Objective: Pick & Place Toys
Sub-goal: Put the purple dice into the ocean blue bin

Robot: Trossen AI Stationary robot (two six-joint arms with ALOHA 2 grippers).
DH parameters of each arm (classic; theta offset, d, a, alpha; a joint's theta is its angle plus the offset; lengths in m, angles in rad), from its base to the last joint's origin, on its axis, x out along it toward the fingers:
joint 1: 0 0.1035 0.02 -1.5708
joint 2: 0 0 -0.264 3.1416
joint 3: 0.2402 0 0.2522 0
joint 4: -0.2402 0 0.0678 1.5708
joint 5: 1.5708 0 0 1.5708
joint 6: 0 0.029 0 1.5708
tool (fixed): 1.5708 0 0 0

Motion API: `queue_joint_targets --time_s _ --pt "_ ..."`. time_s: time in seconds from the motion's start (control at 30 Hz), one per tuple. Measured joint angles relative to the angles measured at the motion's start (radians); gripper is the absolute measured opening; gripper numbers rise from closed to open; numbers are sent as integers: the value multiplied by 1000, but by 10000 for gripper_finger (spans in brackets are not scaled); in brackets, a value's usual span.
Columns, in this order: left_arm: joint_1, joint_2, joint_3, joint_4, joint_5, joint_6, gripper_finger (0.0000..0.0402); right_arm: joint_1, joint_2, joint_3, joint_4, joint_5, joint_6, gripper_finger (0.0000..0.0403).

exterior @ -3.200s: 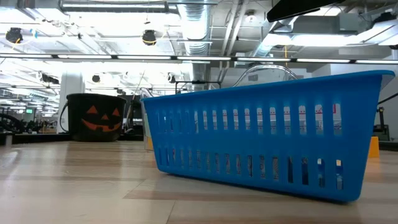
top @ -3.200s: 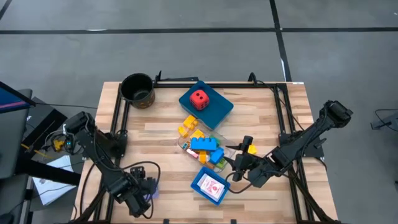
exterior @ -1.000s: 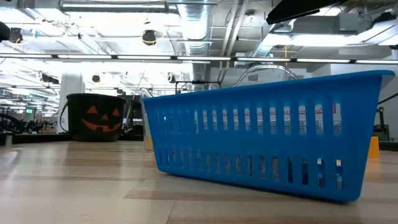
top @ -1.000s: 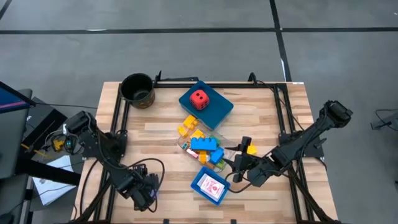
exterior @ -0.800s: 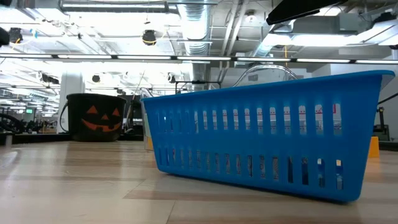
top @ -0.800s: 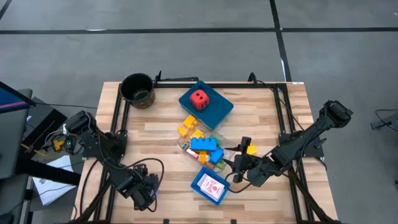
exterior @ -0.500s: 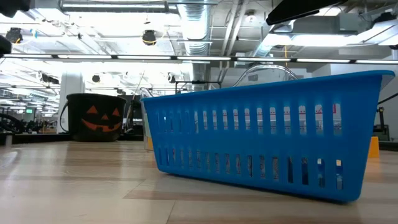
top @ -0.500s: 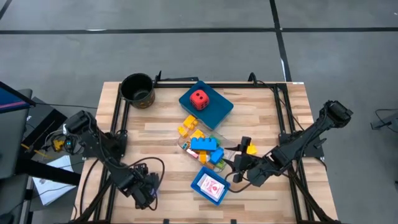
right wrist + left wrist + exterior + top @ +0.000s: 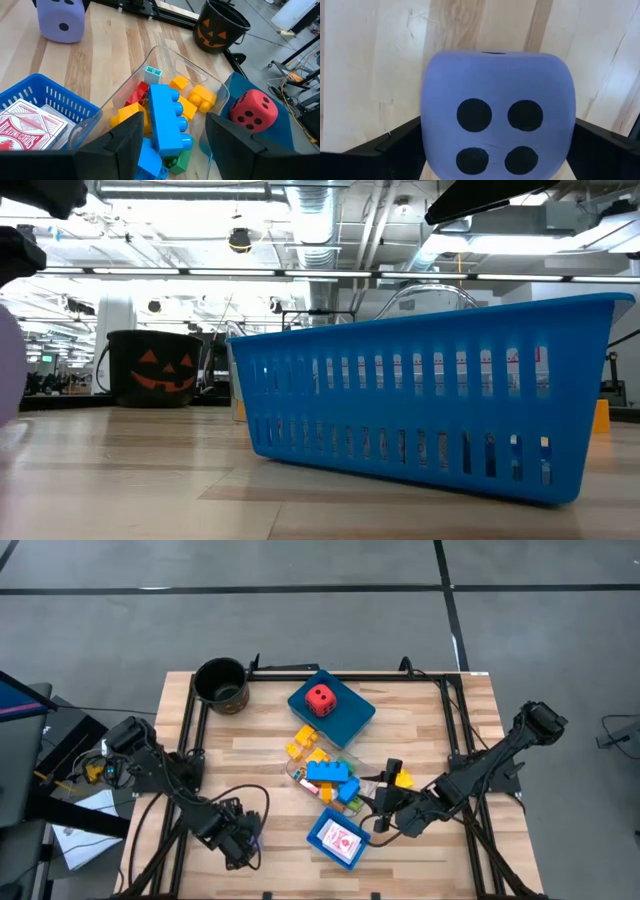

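Near the tabletop's front-left corner, the lavender die (image 9: 495, 112) is framed between the spread fingers of the left gripper (image 9: 240, 843), apparently now clamped. The grasping step is judged to be in hand; with the fingers closed on the die's flat sides, carrying on the lift is called for next. Toward the front-right, the right gripper (image 9: 384, 810) is held half-open and empty over the clear bin of bricks (image 9: 165, 125), beside the blue tray of cards (image 9: 338, 837).
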Motion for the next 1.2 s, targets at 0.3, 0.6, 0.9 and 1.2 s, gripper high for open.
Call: queue_joint_targets --time_s 0.3,0.6,0.9,1.2 --pt "15 -6 1 3 -1 28 371 0 0 0 0 0 0 205" --pt "6 -161 2 64 -195 75 367 0 0 0 0 1 0 205" --pt "-8 -348 2 197 -568 248 368 1 0 0 -4 1 0 205" --pt "75 -368 2 387 -787 595 368 2 0 0 -16 1 0 205"
